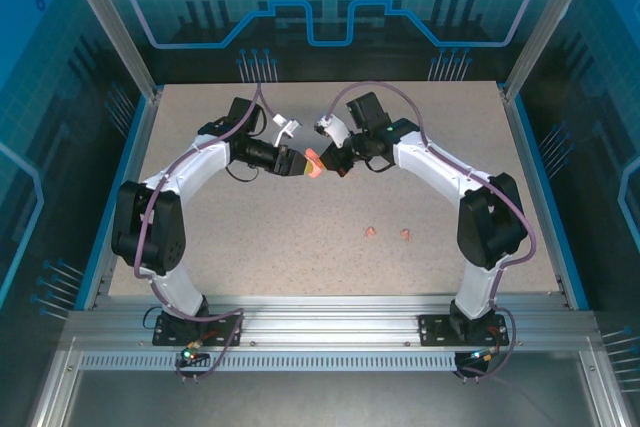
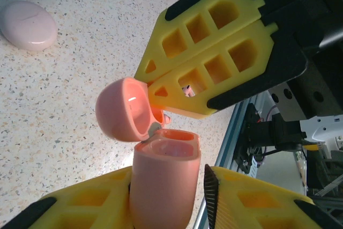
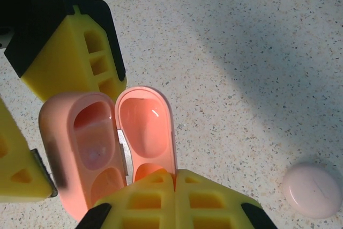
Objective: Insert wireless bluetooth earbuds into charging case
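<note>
The pink charging case point(image 1: 312, 165) hangs above the table's middle, its lid point(image 3: 144, 127) swung open. My right gripper point(image 3: 175, 175) is shut, with the lid's rim pinched between its tips. My left gripper point(image 2: 167, 178) straddles the case body point(image 2: 161, 191). One finger lies against it, and the ribbed pad point(image 2: 210, 191) stands a sliver off. Both wells point(image 3: 94, 140) look bare. Two tiny pink earbuds point(image 1: 370, 232) point(image 1: 405, 235) lie on the table, nearer the front and to the right of the grippers.
A round pale pink case point(image 3: 312, 190) lies shut on the speckled table point(image 1: 250, 247), seen also as the pale case point(image 2: 29, 25) in the left wrist view. Blue rails point(image 1: 545, 197) edge the table.
</note>
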Robot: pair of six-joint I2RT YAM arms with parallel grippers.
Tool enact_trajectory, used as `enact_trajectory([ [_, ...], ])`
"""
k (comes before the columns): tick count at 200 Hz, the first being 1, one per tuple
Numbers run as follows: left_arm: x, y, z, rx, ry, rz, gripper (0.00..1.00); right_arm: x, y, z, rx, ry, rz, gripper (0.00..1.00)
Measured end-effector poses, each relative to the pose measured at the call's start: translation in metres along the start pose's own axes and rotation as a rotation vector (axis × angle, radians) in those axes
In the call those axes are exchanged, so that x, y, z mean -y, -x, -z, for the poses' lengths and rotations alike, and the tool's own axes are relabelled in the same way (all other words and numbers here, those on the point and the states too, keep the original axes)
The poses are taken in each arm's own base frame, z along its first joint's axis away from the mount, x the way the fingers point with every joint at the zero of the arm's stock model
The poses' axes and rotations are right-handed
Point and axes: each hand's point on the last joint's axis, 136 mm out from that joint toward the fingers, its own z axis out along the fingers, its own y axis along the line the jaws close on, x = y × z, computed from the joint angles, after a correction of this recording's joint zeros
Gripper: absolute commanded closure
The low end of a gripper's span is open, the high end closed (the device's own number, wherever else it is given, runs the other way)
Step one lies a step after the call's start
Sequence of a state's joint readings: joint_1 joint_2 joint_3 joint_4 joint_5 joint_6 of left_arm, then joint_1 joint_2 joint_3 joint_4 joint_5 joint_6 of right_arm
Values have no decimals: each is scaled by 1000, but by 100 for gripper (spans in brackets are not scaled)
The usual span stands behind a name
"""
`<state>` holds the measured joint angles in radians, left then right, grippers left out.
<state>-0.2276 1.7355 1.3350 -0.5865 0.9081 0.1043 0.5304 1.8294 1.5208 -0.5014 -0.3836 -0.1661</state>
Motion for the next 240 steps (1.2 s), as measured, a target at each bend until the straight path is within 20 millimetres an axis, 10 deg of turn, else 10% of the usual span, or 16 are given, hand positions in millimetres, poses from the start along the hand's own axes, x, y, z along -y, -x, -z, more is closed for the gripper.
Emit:
enact_trajectory([
  [240, 0, 7, -3, 29, -9, -28, 76, 1, 9, 2, 14, -2, 7, 100],
])
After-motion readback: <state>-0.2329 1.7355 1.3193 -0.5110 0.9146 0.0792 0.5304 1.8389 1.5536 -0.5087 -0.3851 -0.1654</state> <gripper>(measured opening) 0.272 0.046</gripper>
